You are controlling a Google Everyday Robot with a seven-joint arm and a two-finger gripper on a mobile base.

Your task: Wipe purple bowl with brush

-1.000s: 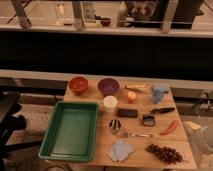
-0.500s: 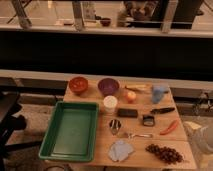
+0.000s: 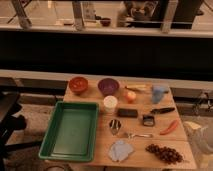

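Off to the right of the purple bowl (image 3: pixel 108 86) and much nearer the camera, past the table's (image 3: pixel 145 102) edge, that pale shape is my gripper (image 3: pixel 200 140). My fingers are spread as wide as they go with nothing between them, well apart from everything that matters.

So where are we? At the very start, I'd say. The bowl sits upright at the back of the table, and from here I can't tell what is inside it. The red-orange bowl (image 3: pixel 78 84) is just to its left and the white cup (image 3: pixel 110 103) is just in front of it.

The brush (image 3: pixel 157 111) lies flat on the wood, to the right of the purple bowl and a little closer to the camera, beyond the flat black block (image 3: pixel 127 113). Its slim black handle points away to the right. Nothing is touching it, and it is nowhere near the bowl.

My read is that nothing is done yet. I have yet to reach over, take the brush by its handle, lift it, carry it left and back to the bowl, and scrub inside. The cup and the block crowd that path, so I'd go in high.
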